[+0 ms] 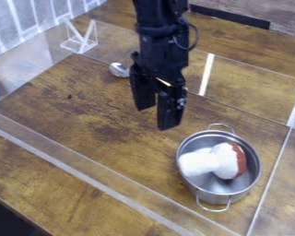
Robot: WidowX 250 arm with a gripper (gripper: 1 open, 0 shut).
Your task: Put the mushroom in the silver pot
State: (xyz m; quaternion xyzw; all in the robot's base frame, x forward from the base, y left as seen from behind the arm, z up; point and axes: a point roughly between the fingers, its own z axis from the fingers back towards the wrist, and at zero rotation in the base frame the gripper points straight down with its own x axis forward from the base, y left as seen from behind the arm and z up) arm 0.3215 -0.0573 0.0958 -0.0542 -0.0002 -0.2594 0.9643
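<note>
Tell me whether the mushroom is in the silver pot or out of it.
In. The mushroom lies on its side inside the silver pot, white stem and red-brown cap below the rim.
</note>
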